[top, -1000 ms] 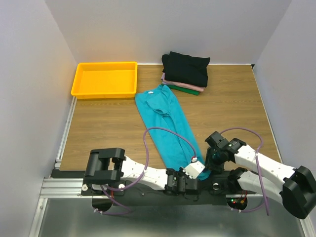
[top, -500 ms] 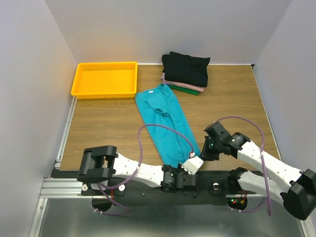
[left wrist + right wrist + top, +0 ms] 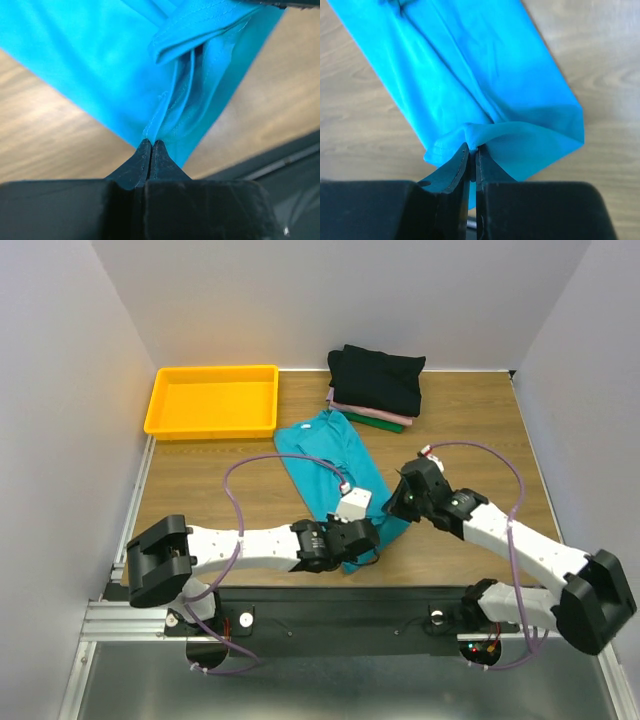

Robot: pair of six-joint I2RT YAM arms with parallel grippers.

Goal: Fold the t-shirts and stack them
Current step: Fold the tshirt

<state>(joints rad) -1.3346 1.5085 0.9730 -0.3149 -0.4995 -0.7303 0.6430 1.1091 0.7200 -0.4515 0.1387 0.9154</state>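
The wooden tabletop [image 3: 210, 495] is carrying three things. A yellow tray [image 3: 211, 431] is sitting at its far left corner. A stack of folded t-shirts [image 3: 377, 380], topped in black, is resting at the far edge to the tray's right. A teal t-shirt [image 3: 325, 455] is lying lengthwise in the middle, its near end bunching up off the wood.

We see the teal t-shirt [image 3: 315, 480] folded lengthwise into a long narrow strip, running from 11 o'clock to 5 o'clock, collar at the far end, near hem bunched and puckered. At its 1 o'clock sits a folded stack: black t-shirt [image 3: 377, 375] on top, pale pink t-shirt [image 3: 368, 413] under it, dark green t-shirt [image 3: 388, 425] lowest.
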